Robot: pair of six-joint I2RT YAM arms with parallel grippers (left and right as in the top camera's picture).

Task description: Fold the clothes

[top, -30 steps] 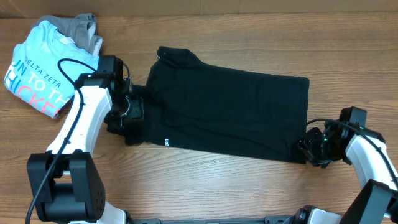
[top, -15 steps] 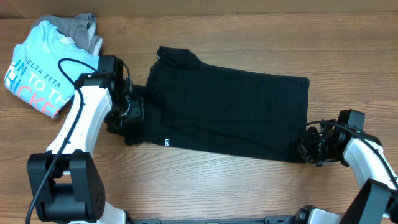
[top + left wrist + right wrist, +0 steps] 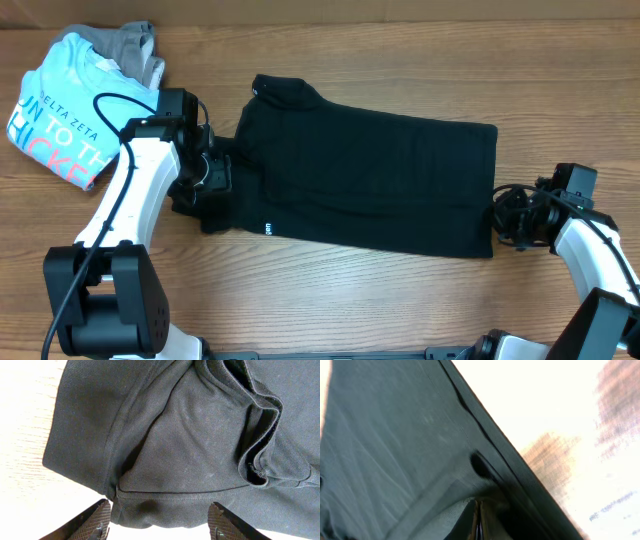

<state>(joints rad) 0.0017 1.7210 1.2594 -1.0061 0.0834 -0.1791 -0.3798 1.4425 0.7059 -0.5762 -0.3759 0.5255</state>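
A wooden tabletop (image 3: 330, 300) fills the overhead frame, and a black T-shirt (image 3: 370, 180) lies spread flat across its centre, running from just left of centre to the right side, collar toward the upper left. The shirt's bottom hem forms its straight right edge, and a sleeve is bunched into folds at its left edge.

In the upper left corner sits a folded light blue T-shirt (image 3: 60, 120) with white and pink lettering, well apart from the black one. A crumpled grey garment (image 3: 135, 45) lies against its upper right side, touching it.

At centre left, the left claw (image 3: 160, 522) hangs over the bunched sleeve with its jaws spread apart, one finger on either side of the sleeve's stitched hem, the fabric lying loose between them.

At the right edge of the frame, the right claw (image 3: 476, 520) is closed tight, its fingertips pinching a small fold of the black T-shirt's hem, beside bare wood.

A tiny white label (image 3: 267, 227) shows near the shirt's lower left edge.
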